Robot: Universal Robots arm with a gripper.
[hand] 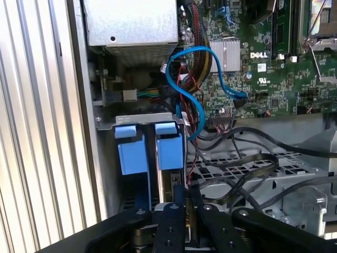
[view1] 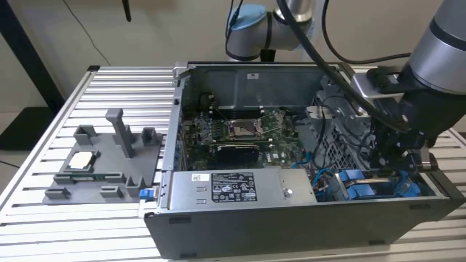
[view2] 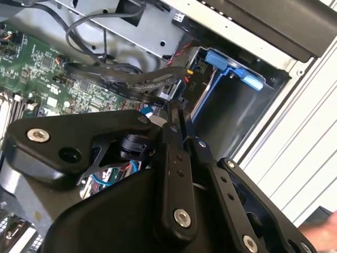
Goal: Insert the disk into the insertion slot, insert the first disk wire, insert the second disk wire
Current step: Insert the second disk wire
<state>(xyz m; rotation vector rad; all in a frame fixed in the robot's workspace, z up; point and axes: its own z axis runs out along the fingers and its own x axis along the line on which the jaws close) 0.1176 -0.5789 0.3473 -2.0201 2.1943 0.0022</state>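
The insertion slot is the grey metal bay at the case's front corner on the exterior view's right. Two blue carrier tabs stand side by side in it. The disk sits down in the bay behind one blue tab, and a strip of its edge shows. My gripper hangs right over that strip, its fingers drawn together. I cannot tell whether they pinch anything. A blue wire loops down to the tabs. Black wires and a connector hang near the fingertips. My arm reaches into the case.
The grey power-supply box lies along the case's front wall, with the motherboard behind it. A perforated metal cage with black cables borders the bay. On the slatted table, a grey fixture tray lies at the exterior view's left.
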